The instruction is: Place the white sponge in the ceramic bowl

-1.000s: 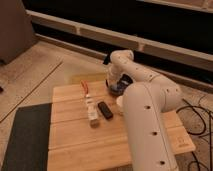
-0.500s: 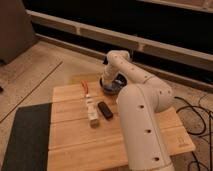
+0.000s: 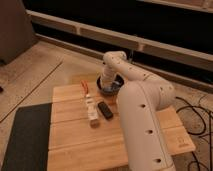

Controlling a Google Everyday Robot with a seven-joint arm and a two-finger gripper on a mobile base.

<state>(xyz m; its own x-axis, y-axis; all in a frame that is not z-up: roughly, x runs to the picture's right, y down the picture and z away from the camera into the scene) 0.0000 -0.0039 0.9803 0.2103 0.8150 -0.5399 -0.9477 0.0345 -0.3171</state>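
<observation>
Since the earlier frame the wrist and the ceramic bowl (image 3: 111,86) have shifted left together, and the hand (image 3: 108,83) now hangs low at the bowl's mouth, no nearer its left rim than before. Whether the hand is spread or pressed together cannot be told; the wrist hides it. The white sponge (image 3: 114,86) seems to be the pale patch inside the bowl, just right of the hand, though I cannot say if it is let go or held.

Risk, as I judge it: if the sponge clings to the hand, lifting away could drag it back out over the rim onto the bench (image 3: 75,145). A low retreat could also knock the bowl.

The arm reaches from the near right, elbow high, forearm bent down steeply onto the bowl. The black block (image 3: 105,109) and whitish bar (image 3: 91,111) lie in front of the bowl, well apart from it.
</observation>
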